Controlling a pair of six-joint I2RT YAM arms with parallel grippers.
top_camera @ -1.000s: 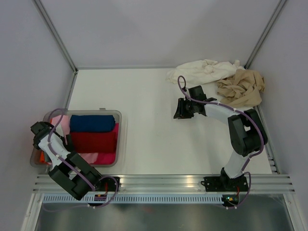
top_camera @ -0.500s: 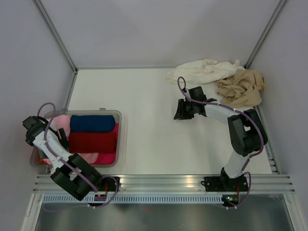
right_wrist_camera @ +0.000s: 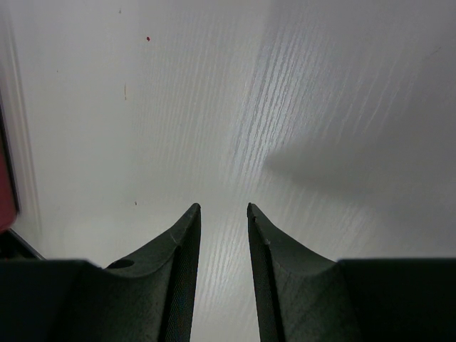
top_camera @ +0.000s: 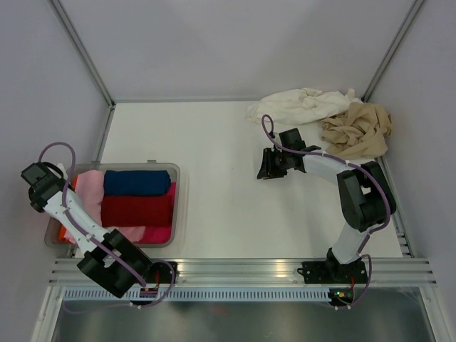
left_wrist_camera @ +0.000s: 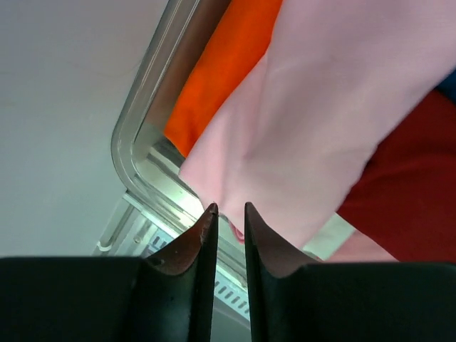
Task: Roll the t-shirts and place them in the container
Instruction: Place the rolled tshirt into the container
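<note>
A light pink t-shirt [top_camera: 89,189] lies folded at the left end of the clear grey tray [top_camera: 178,203]; in the left wrist view that pink t-shirt [left_wrist_camera: 306,128] fills the upper right. My left gripper [top_camera: 39,191] hangs over the tray's left rim, and this gripper [left_wrist_camera: 229,206] shows only a narrow gap, with nothing in it. A cream-white t-shirt [top_camera: 299,105] and a tan t-shirt [top_camera: 356,130] lie crumpled at the far right. My right gripper [top_camera: 265,165] is left of them; it [right_wrist_camera: 224,206] stands open over bare table.
The tray also holds a blue roll [top_camera: 137,182], a dark red roll [top_camera: 135,210], a pink roll and an orange cloth [left_wrist_camera: 228,71]. Its rounded rim [left_wrist_camera: 125,142] is near my left fingertips. Walls close in the table on three sides.
My left gripper has drawn back to the left, away from the pink t-shirt and over the tray's rim, and its jaws have narrowed. The right arm has not moved.
</note>
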